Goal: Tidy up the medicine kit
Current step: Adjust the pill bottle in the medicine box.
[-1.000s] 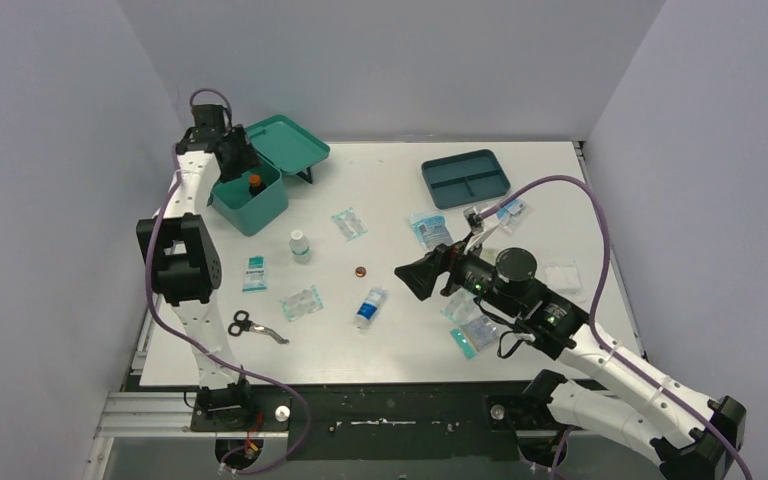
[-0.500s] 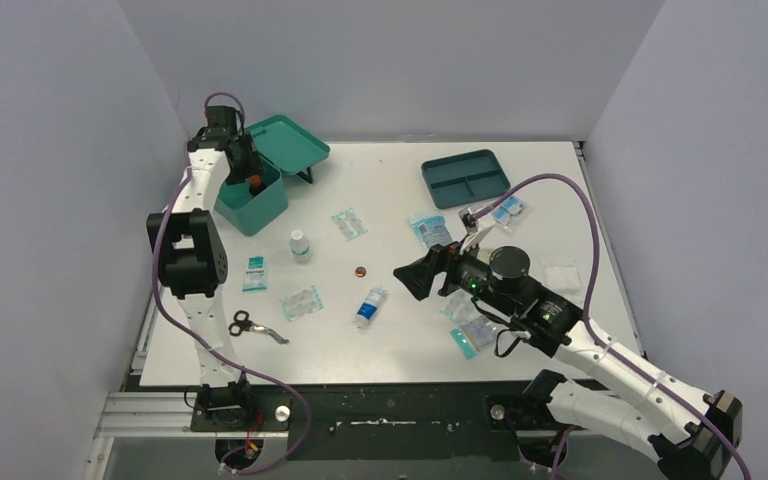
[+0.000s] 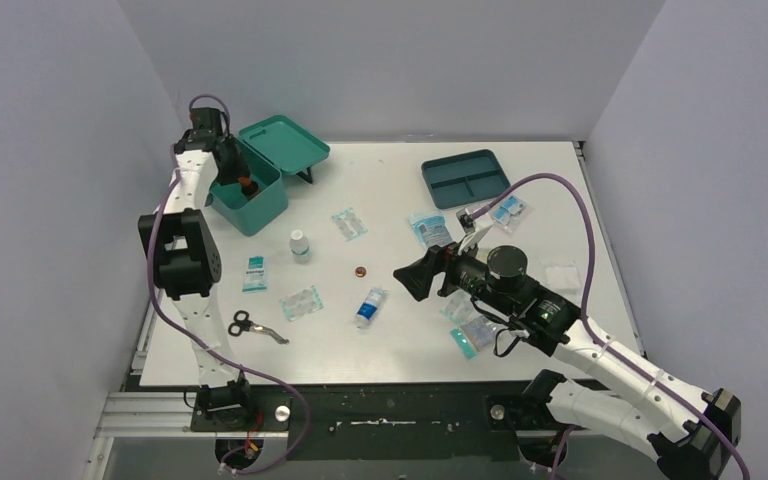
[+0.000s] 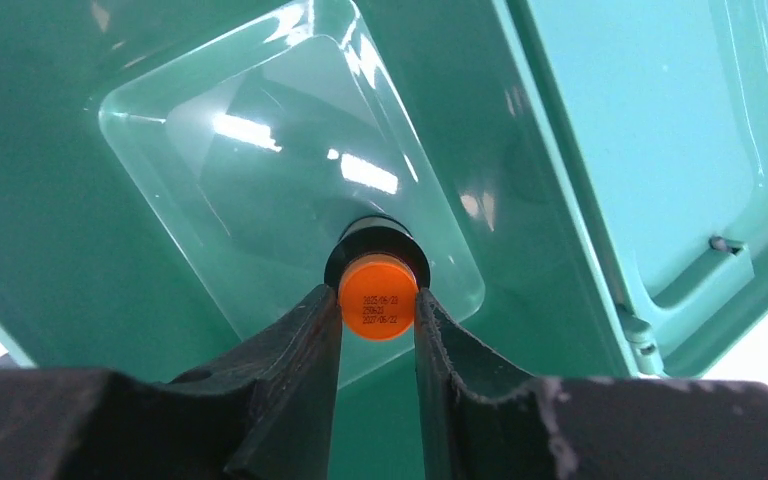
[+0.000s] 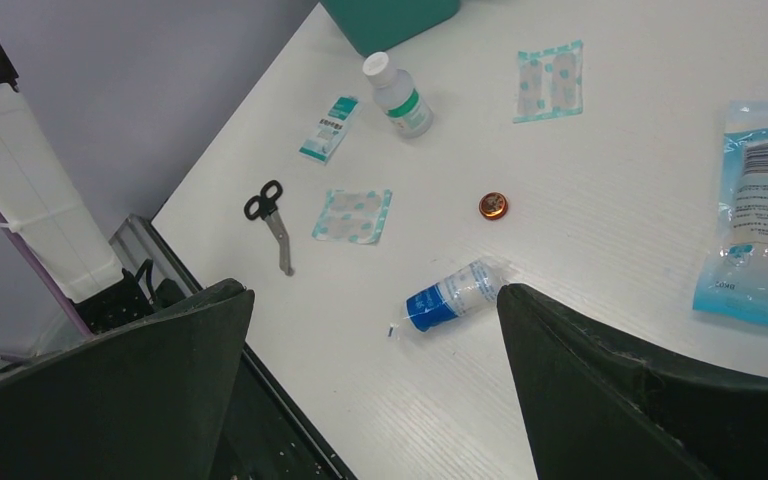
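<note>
1. At the far-left back corner of the desk (image 3: pixel 380 190), the medicine kit (image 3: pixel 260 210) stands with its hinged lid (image 3: pixel 285 145) thrown open. Judge it a stiff, glossy plastic shell, light for its bulk and probably slippery. If you must shift it, take a wall rim, not the lid.
2. Inside the kit, your left hand (image 4: pixel 378 312) is clenched on the orange cap of a small dark bottle (image 4: pixel 378 298), above what looks like a clear insert (image 4: pixel 240 150) on the kit floor. You cannot tell whether the bottle touches down. The cap is small and hard, so expect the bottle to pivot in so narrow a grip.
3. Across the middle of the desk, scissors (image 3: pixel 257 327), a flat packet (image 3: pixel 301 302), a white bottle (image 3: pixel 300 245) and a blue-and-white roll (image 3: pixel 370 305) lie loose, well apart from the kit. The packet looks thin and soft, best pinched at an edge.
4. Over to the right, your right hand (image 5: pixel 375 300) is spread wide and carries nothing, poised above the desk near the roll.
</note>
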Controlling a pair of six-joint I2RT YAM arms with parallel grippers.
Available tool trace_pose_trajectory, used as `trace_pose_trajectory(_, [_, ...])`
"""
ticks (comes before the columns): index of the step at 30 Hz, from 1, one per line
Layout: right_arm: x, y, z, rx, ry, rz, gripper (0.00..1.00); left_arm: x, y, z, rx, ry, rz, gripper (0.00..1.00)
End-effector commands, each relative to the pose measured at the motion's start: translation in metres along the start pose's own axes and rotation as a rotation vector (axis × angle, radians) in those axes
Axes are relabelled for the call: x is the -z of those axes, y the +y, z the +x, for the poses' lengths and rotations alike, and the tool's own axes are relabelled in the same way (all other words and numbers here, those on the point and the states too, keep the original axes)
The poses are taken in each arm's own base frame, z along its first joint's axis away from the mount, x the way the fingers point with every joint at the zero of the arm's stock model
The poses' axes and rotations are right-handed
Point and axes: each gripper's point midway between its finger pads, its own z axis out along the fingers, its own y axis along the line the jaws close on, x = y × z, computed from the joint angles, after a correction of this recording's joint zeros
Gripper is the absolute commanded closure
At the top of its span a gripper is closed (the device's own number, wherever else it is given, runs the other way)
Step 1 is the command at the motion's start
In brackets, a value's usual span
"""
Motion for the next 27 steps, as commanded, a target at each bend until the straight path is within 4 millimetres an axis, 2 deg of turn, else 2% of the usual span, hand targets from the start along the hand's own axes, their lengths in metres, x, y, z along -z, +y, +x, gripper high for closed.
trace_pose_trajectory(1, [0.002,0.011,-0.026,0.033,-0.069,-0.013,0.00,0.007,0.006,-0.009,0.029,-0.013,0.041,0.74])
trace_pose_trajectory(5, [0.002,0.010,-0.025,0.027,-0.067,-0.014,0.00,0.010,-0.003,-0.013,0.027,-0.013,0.087,0.80])
trace_pose_trajectory(9, [0.002,0.012,-0.025,0.022,-0.069,-0.020,0.00,0.009,0.000,-0.014,0.025,-0.005,0.070,0.84])
trace_pose_trajectory(11, [0.004,0.011,-0.025,0.021,-0.072,-0.019,0.00,0.006,0.011,-0.015,0.031,-0.001,0.023,0.85])
trace_pose_trajectory(12, [0.004,0.011,-0.026,0.022,-0.073,-0.018,0.00,0.004,0.017,-0.017,0.038,-0.002,0.002,0.85])
trace_pose_trajectory(14, [0.006,0.012,-0.027,0.021,-0.075,-0.019,0.00,-0.002,0.034,-0.024,0.061,-0.014,-0.049,0.76])
trace_pose_trajectory(15, [0.006,0.013,-0.027,0.021,-0.074,-0.021,0.00,-0.004,0.039,-0.027,0.070,-0.017,-0.057,0.71])
trace_pose_trajectory(17, [0.008,0.013,-0.028,0.021,-0.074,-0.020,0.00,-0.010,0.042,-0.035,0.080,-0.024,-0.052,0.67])
trace_pose_trajectory(20, [0.009,0.013,-0.028,0.025,-0.073,-0.016,0.00,-0.011,0.030,-0.055,0.085,-0.063,0.019,0.67])
trace_pose_trajectory(24, [0.010,0.013,-0.030,0.024,-0.075,-0.009,0.00,-0.016,0.020,-0.073,0.117,-0.096,0.092,0.72])
trace_pose_trajectory(27, [0.011,0.013,-0.031,0.021,-0.078,-0.008,0.00,-0.019,0.012,-0.081,0.149,-0.098,0.150,0.61])
